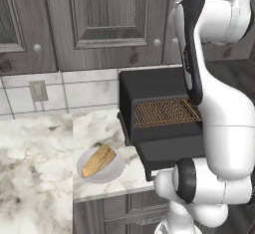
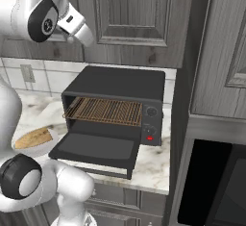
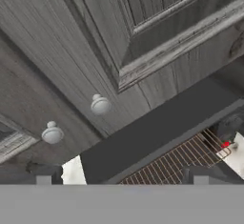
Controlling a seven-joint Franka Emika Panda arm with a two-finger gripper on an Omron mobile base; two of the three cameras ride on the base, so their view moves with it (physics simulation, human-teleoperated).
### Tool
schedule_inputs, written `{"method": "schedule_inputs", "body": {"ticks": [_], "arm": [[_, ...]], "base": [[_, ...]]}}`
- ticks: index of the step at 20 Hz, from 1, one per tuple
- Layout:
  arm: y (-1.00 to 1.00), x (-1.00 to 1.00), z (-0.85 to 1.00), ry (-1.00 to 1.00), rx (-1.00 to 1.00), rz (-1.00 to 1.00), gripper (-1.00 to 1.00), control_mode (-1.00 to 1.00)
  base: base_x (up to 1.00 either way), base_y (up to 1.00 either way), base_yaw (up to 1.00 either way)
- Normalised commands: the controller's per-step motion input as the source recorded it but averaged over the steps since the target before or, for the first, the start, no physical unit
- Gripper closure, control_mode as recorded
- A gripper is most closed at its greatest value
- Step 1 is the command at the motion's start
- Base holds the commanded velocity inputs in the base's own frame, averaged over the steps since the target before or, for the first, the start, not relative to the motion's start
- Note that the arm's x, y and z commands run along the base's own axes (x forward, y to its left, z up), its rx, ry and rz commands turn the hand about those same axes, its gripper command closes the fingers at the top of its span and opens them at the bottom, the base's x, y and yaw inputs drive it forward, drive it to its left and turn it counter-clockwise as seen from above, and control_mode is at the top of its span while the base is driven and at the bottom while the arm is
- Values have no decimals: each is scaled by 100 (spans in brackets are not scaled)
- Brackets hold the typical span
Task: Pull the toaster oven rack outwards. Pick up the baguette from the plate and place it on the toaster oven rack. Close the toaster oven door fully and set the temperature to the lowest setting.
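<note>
The black toaster oven [image 1: 149, 84] [image 2: 120, 83] stands on the marble counter with its door [image 1: 169, 151] [image 2: 96, 148] dropped open and flat. Inside the cavity lies the copper wire rack [image 1: 167, 112] [image 2: 105, 110] [image 3: 190, 158]. To the oven's left, the baguette [image 1: 98, 161] [image 2: 32, 138] rests on the small plate [image 1: 113, 172] [image 2: 51, 144]. My gripper [image 2: 88, 39] [image 3: 122, 178] hangs high above the oven, in front of the upper cabinets. It is open and holds nothing. In the hand view the oven's top [image 3: 157, 132] lies below it.
Grey cabinet doors with round knobs [image 3: 100, 105] [image 3: 51, 133] stand close behind the hand. Two dials [image 2: 152, 111] [image 2: 150, 130] sit on the oven's right panel. A wall outlet [image 1: 38, 90] is at the left. A tall cabinet with a dark built-in appliance [image 2: 216, 186] borders the counter's right.
</note>
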Motion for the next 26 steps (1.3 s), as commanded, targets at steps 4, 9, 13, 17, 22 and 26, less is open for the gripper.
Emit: {"method": "schedule_inputs", "body": {"ticks": [4,9,13,17,22,26], "arm": [[44,4,-98,30,-3,22,-100,-100],[59,0,-99,29,0,25,-100,-100],[67,3,-100,27,0,23,-100,-100],[72,0,-86,23,-4,12,-100,-100],[83,-1,-57,38,-19,0,-100,-100],[100,-2,-57,34,-22,0,-100,-100]], "base": [[0,0,0],[0,0,0],[0,0,0],[0,0,0],[0,0,0],[0,0,0]]}}
